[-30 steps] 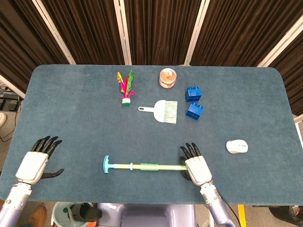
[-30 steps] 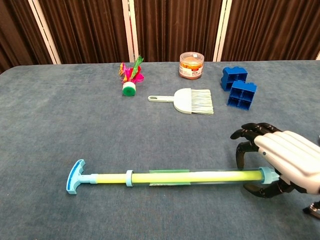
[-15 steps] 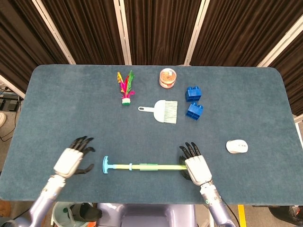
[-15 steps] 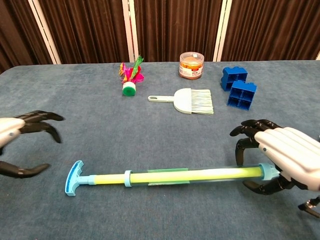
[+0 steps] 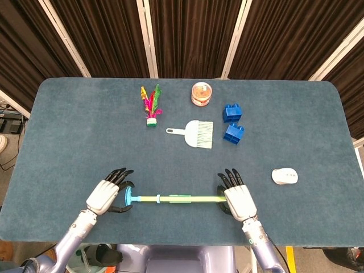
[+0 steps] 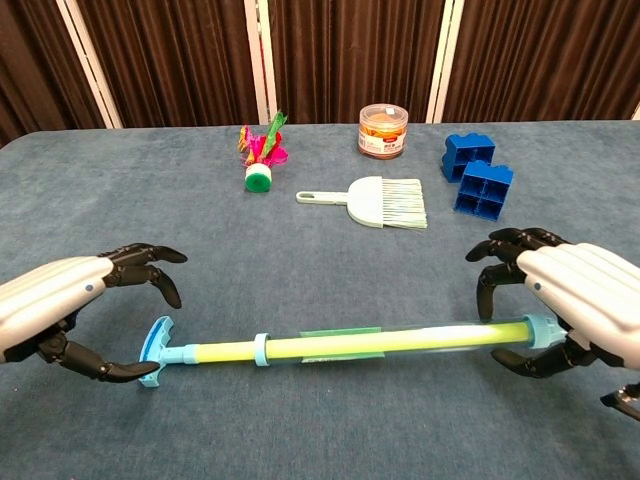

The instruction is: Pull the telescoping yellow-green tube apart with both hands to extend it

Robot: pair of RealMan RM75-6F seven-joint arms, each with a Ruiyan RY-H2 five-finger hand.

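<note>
The left robot hand point(image 6: 70, 310) has swept in from the table's left edge and now sits at the T-handle end of the telescoping yellow-green plastic tube point(image 6: 340, 345), its dark fingers curled above and below the pale blue T-shaped handle point(image 6: 155, 351); whether they press on it I cannot tell. The right robot hand point(image 6: 565, 305) remains at the other end, fingers arched over and thumb under the pale blue end cap point(image 6: 538, 331), apparently clasping it. That end has lifted slightly since a second ago, so the tube now slants up toward the right in the chest view.

The tube lies crosswise near the 6 o'clock edge of the blue-grey felt-covered table point(image 5: 74, 125), with a pale blue collar and a translucent green sleeve along its middle.

At 12 o'clock stands a small round clear plastic jar point(image 5: 201, 94) with orange contents. At 11 o'clock lies a shuttlecock of pink, yellow and green feathers point(image 5: 151, 104) on a white-green base. Toward the centre lies a pale green plastic hand brush point(image 5: 194, 133) with flat bristles. At 1 o'clock sit two blue studded plastic building blocks point(image 5: 232, 122), just beside each other. A smooth white computer mouse point(image 5: 284, 176) rests at 4 o'clock.
</note>
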